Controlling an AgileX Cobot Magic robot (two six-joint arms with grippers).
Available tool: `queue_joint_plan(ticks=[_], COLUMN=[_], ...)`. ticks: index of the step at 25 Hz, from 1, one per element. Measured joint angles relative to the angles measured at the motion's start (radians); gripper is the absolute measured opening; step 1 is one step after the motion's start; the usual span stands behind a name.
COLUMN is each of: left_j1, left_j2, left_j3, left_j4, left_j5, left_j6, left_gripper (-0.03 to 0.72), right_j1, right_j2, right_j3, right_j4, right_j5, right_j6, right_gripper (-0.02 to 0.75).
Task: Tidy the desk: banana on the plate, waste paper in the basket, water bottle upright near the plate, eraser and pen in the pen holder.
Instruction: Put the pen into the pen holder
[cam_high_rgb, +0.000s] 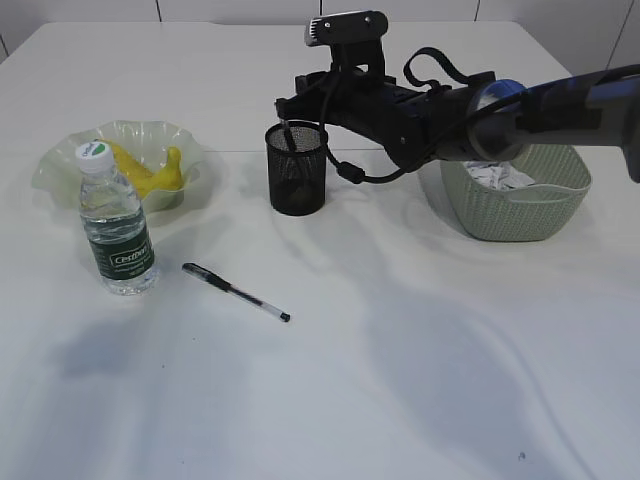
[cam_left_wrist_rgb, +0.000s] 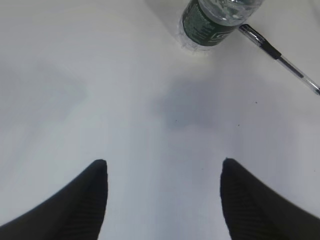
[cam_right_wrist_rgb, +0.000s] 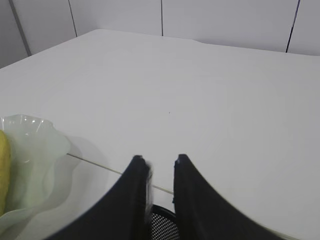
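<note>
**Pen left on the desk, and it lies on the left arm's side**

The right gripper (cam_right_wrist_rgb: 159, 161) hangs right over the mouth of the pen holder (cam_high_rgb: 297, 168), its jaws a narrow slit apart. A pale sliver sits against the inside of one jaw in the right wrist view, possibly the eraser, but I cannot tell whether anything is pinched there.

The banana (cam_high_rgb: 150, 172) rests on the plate (cam_high_rgb: 60, 160), the water bottle (cam_high_rgb: 116, 220) stands upright just in front of that plate, and crumpled waste paper (cam_high_rgb: 500, 177) sits in the basket (cam_high_rgb: 560, 195).

So the pen (cam_high_rgb: 236, 292) looks like the next job. It lies flat on the table (cam_high_rgb: 400, 380), just right of the bottle, its long axis running on a slant from the capped end near the bottle down toward the near right.

The left gripper (cam_left_wrist_rgb: 164, 170) has its jaws spread wide with nothing between them. In its own wrist view the pen (cam_left_wrist_rgb: 280, 57) sits ahead and off to the right, slanting across the line of reach. My read: the left arm is nearer, and its wrist would need turning to close across the barrel.
</note>
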Motion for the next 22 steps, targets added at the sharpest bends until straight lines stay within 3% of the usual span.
queue_joint_plan(ticks=[9, 22], left_j1=[0.000, 0.000], left_j2=[0.000, 0.000], left_j3=[0.000, 0.000], left_j4=[0.000, 0.010], left_j5=[0.000, 0.000], left_j6=[0.000, 0.000], left_gripper=[0.496, 0.496], right_j1=[0.000, 0.034], right_j2=[-0.008, -0.201], right_j3=[0.000, -0.004], right_j4=[0.000, -0.115], right_j5=[0.054, 0.434], right_j6=[0.002, 0.002], right_gripper=[0.181, 0.184])
